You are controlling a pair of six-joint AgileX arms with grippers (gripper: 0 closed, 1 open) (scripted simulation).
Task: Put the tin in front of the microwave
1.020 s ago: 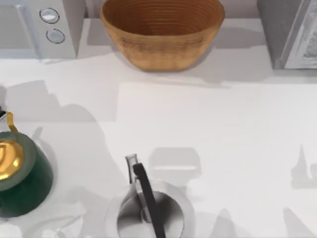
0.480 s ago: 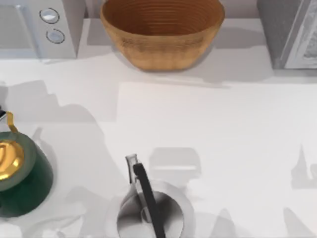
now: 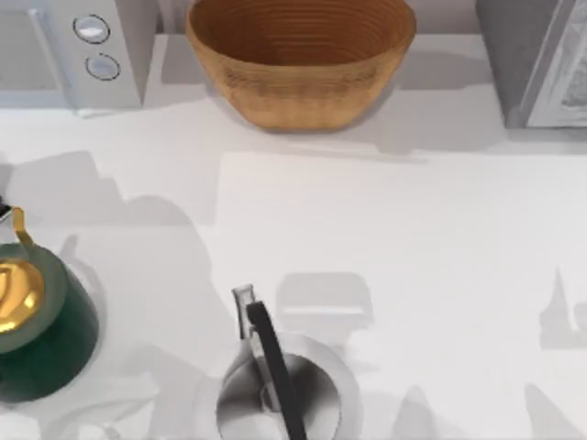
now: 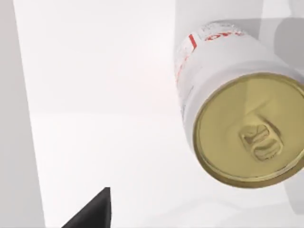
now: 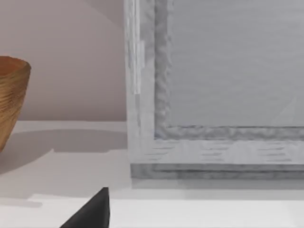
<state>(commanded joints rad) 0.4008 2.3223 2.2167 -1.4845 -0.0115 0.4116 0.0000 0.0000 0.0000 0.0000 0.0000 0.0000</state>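
Left claw [image 4: 88, 211] is seen by one dark fingertip; opening cannot be told. Tin [image 4: 237, 102], possibly unheld, is viewed close; top-view shadows have shifted slightly.

On our white table [image 3: 385, 238] stand the light grey-white microwave [image 3: 83, 50] with two dials, a woven brown basket [image 3: 301, 57], a darker grey box appliance [image 3: 537, 60], a dark green kettle [image 3: 41, 321], a steel kettle [image 3: 275, 394] and the white-labelled, gold-topped tin [image 4: 237, 109].

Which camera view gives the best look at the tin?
The left wrist view: the tin appears large there, standing on the white table, with its gold top and red-marked white label plain to see. The top view and right wrist view give nothing of it.
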